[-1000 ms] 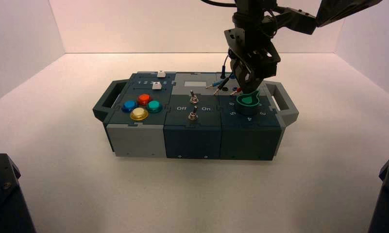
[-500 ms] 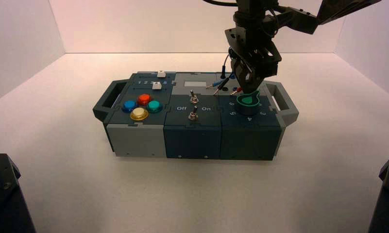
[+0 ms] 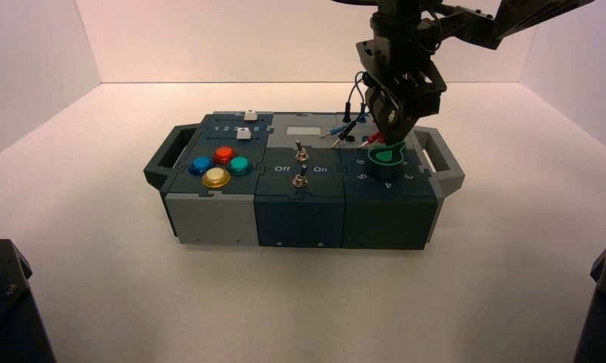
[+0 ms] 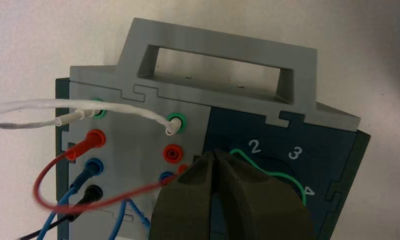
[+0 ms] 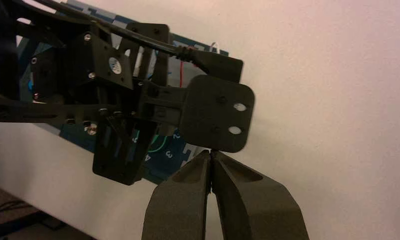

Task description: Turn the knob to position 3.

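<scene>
The knob [image 3: 386,156] sits on the right end of the box [image 3: 299,212], and its green pointer aims toward the far right. In the left wrist view the pointer's tip lies beside the digit 2 [image 4: 254,146] on the knob [image 4: 287,182], with position 3 [image 4: 294,152] one step further round. My left gripper [image 3: 391,134] [image 4: 215,153] hangs just above the pointer's tip, shut and holding nothing. My right gripper [image 5: 210,152] is shut and empty, up in the air off the box's right end, close behind the left wrist.
Red, blue, black and white wires [image 4: 83,150] plug into sockets just behind the knob. Two toggle switches [image 3: 301,166] stand mid-box, and coloured buttons [image 3: 220,166] and white sliders [image 3: 244,134] are on the left. The box has a grey handle [image 4: 212,65] at this end.
My left gripper has risen a little and drifted right above the knob. The knob's pointer looks the same.
</scene>
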Available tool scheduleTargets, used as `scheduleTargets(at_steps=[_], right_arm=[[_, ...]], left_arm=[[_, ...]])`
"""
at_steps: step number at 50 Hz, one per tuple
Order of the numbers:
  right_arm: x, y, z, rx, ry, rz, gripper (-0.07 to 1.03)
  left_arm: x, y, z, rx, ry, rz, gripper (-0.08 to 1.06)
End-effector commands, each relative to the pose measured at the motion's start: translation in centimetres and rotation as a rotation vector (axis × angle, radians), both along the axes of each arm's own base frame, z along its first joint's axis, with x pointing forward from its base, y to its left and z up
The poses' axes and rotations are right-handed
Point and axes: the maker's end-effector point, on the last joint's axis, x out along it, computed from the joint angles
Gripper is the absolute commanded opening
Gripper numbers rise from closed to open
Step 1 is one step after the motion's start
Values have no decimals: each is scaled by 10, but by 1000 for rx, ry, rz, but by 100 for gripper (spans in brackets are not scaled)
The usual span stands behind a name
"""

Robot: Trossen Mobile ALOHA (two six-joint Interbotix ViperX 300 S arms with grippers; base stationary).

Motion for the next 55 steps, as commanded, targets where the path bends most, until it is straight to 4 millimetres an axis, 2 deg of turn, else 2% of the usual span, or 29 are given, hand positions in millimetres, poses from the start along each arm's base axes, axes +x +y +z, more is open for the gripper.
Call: scheduleTargets(at_steps=[1,25,55], right_arm=[[1,7,3,3,7,26,-2],[-11,4,6,-2,25,33,-2],[-18,1,14,6,9,34,-2]], left_arm=[[-12,-16,15,-31,-20,-54,-3],[-11,-16,8,-20,-15,-57,-3],[-17,-15,10,3,-6,-88,-3]])
